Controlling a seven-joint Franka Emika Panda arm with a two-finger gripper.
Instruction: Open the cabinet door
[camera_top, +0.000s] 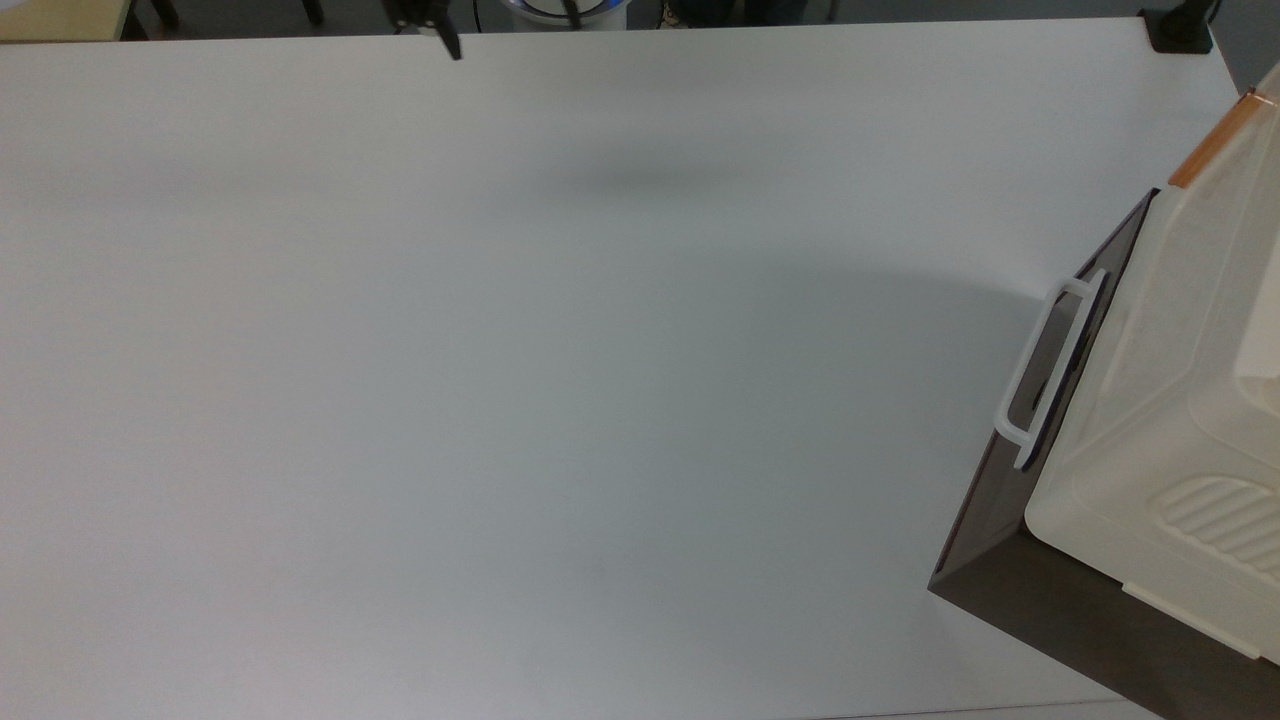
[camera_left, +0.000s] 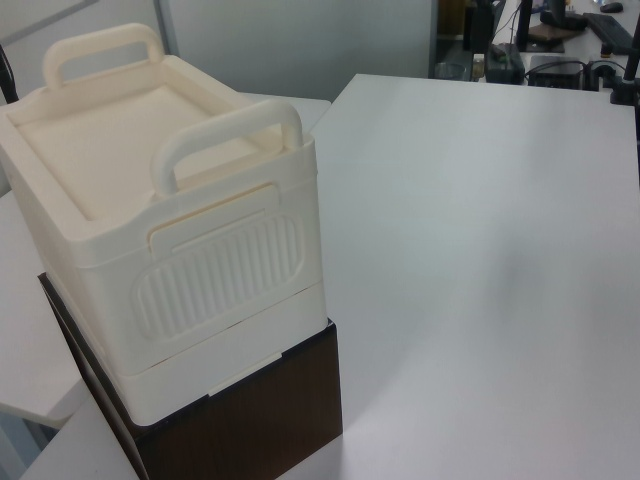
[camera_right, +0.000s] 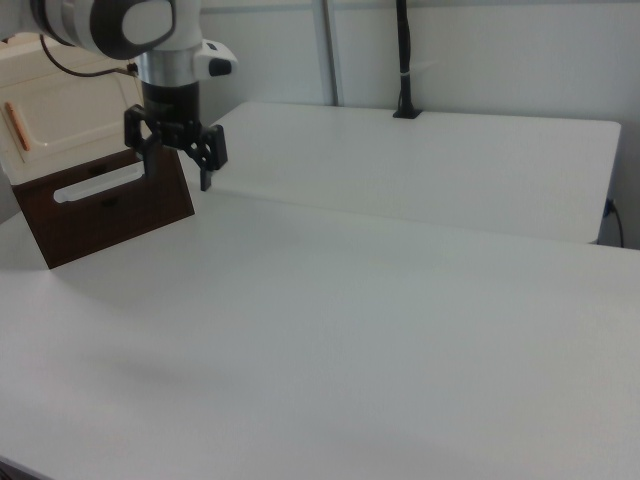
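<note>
Fingers (camera_right: 207, 160) spread, holding nothing, hanging above the table (camera_right: 400, 300). My gripper (camera_right: 176, 143) hovers well apart from the cabinet door (camera_right: 70, 115) (orange handle (camera_right: 17, 126), shut), presumably positioned for an approach.

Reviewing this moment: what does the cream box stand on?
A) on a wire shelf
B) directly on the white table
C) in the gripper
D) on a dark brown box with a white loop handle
D: the left view shows the cream box resting on top of the dark brown box, whose white loop handle shows in the top view.
</note>
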